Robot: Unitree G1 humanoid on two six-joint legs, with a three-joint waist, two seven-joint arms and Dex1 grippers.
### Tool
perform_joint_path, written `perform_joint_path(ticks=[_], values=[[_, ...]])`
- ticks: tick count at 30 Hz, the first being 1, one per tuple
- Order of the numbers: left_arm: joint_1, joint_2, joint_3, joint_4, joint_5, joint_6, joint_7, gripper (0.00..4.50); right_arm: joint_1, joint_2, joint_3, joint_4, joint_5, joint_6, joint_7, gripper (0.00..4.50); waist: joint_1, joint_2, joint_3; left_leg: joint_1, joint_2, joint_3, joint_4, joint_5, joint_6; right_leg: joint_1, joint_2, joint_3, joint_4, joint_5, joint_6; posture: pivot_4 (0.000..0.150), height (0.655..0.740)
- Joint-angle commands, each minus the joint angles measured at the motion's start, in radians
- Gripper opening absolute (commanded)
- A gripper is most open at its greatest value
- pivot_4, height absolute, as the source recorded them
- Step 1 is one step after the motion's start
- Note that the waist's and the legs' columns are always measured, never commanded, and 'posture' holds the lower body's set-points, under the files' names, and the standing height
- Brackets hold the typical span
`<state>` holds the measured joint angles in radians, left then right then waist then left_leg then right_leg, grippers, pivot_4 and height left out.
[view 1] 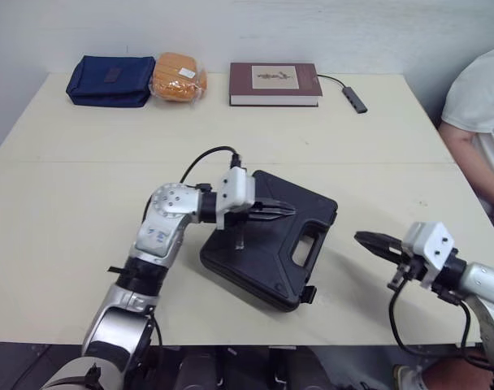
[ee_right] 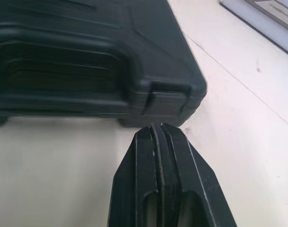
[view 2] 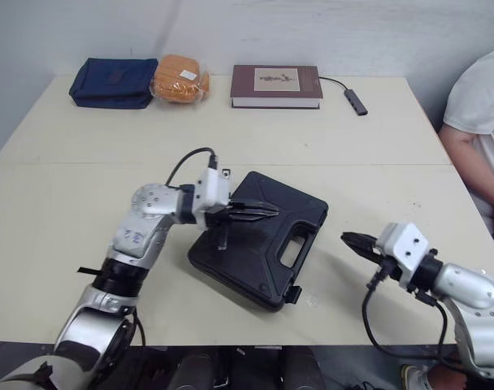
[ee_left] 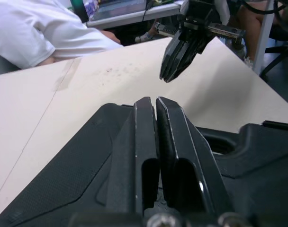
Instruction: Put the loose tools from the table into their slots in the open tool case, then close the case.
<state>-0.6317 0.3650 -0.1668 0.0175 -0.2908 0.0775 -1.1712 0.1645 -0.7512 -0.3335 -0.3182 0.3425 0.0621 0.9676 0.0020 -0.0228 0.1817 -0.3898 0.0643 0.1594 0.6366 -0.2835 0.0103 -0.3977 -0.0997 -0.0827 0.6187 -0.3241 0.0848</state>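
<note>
Your right gripper [view 1: 362, 239], fingers together and empty, sits near the front edge of the table [view 1: 68, 244], beside the tool case [view 1: 271, 268], whose lid is down. Your left gripper [view 1: 289, 210], likewise closed, is over the lid. This looks like the closing step, so next likely press the latch [view 1: 309, 294].

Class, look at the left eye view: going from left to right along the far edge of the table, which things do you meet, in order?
navy pouch → orange packet → maroon book → grey adapter on its cable
</note>
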Motion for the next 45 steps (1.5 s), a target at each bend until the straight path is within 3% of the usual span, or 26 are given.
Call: perform_joint_path(ticks=[1, 8, 16, 27, 45], values=[[0.045, 0.045, 0.019, -0.108, -0.053, 0.015, -0.026, 0.09, 0.037, -0.016, -0.067, -0.059, 0.037, -0.027, 0.014, 0.00, -0.002, 0.000, 0.000, 0.000, 0.000, 0.000, 0.000, 0.000, 0.000, 0.000, 0.000, 0.000, 0.000, 0.000, 0.000, 0.150, 0.7400], [0.185, 0.118, -0.065, -0.310, -0.055, 0.124, -0.008, 0.09, 0.243, 0.023, -0.023, -0.142, 0.024, -0.046, 0.037, 0.00, 0.001, 0.000, 0.000, 0.002, 0.001, -0.005, 0.000, -0.003, 0.002, 0.003, -0.002, 0.006, 0.001, 0.000, -0.002, 0.150, 0.7400], [0.260, 0.140, -0.165, -0.364, 0.071, 0.176, 0.097, 0.09, 0.280, 0.053, 0.122, -0.200, -0.011, -0.004, -0.006, 0.00, -0.003, 0.001, 0.000, 0.003, 0.001, -0.006, 0.001, -0.003, 0.002, 0.003, -0.002, 0.007, 0.002, 0.000, -0.003, 0.150, 0.7400], [0.250, 0.163, -0.293, -0.310, 0.186, 0.232, 0.119, 0.09, 0.251, 0.063, 0.250, -0.239, -0.029, 0.048, -0.066, 0.00, 0.004, 0.001, 0.000, 0.003, 0.001, -0.008, 0.001, -0.002, 0.003, 0.005, -0.004, 0.005, 0.002, 0.000, -0.004, 0.150, 0.7400], [0.256, 0.206, -0.364, -0.272, 0.235, 0.320, 0.149, 0.09, 0.130, 0.071, 0.323, -0.286, 0.024, 0.101, -0.096, 0.00, 0.011, 0.000, -0.017, 0.005, 0.001, -0.009, 0.001, -0.002, 0.003, 0.007, -0.003, 0.005, 0.002, 0.000, -0.005, 0.150, 0.7400]])
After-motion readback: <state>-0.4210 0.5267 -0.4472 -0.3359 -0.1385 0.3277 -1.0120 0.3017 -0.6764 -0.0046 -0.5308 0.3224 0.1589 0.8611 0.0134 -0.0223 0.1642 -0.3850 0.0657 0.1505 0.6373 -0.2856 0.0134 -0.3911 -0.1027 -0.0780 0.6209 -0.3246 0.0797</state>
